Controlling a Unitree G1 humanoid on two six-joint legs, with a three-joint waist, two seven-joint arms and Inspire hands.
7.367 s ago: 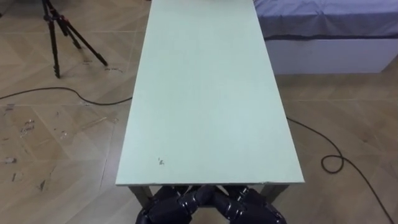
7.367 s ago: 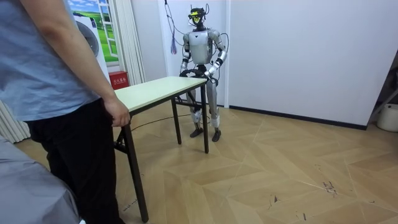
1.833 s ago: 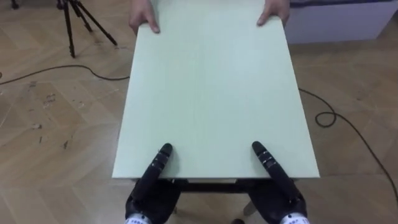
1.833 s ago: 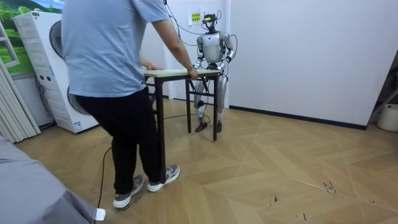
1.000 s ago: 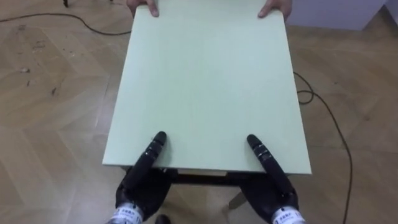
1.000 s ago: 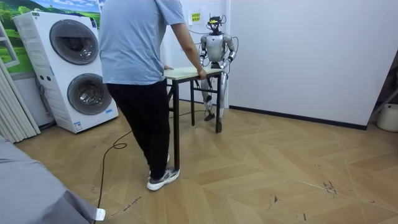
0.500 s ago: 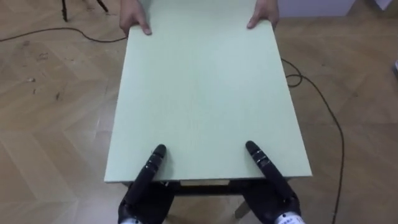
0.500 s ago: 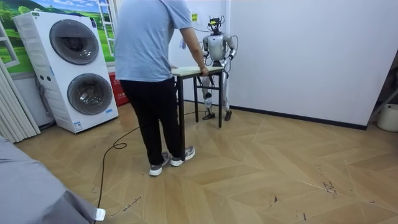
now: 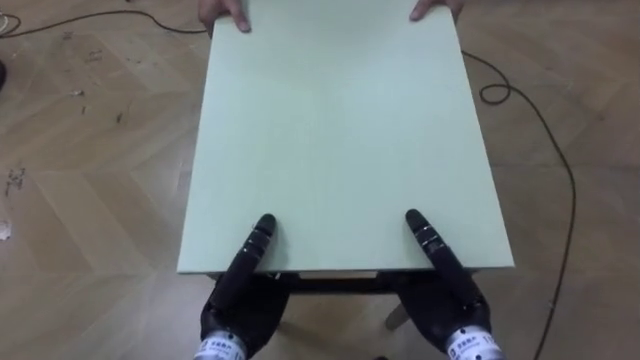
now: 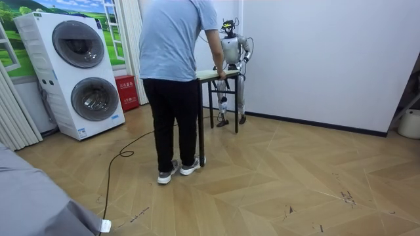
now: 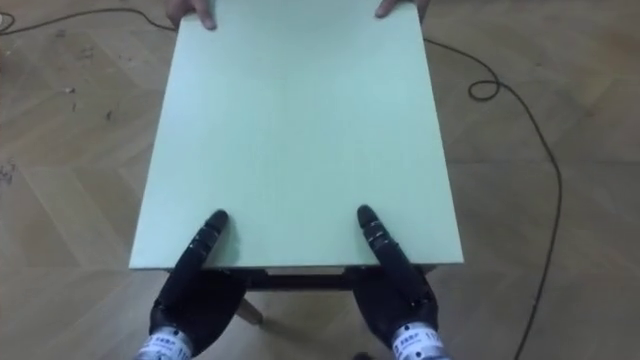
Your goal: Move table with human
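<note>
A pale green table (image 9: 340, 130) stretches away from me. My left hand (image 9: 238, 295) and right hand (image 9: 447, 300) grip its near edge, thumbs lying on top and fingers curled under the board. At the far end a person's hands (image 9: 225, 12) hold both corners. In the room view the person (image 10: 174, 65) stands with their back to the camera at the table (image 10: 213, 74), and I stand at its other end close to the white wall.
A dark cable (image 9: 545, 130) snakes over the wooden floor to the right of the table. Stacked washing machines (image 10: 82, 72) and a red box (image 10: 125, 92) stand by the wall at the room view's left. A grey bed corner (image 10: 33, 203) fills the lower left.
The person, the table and I have shifted toward the room view's right, nearer the white wall. Both my hands keep the same hold on the near edge.
</note>
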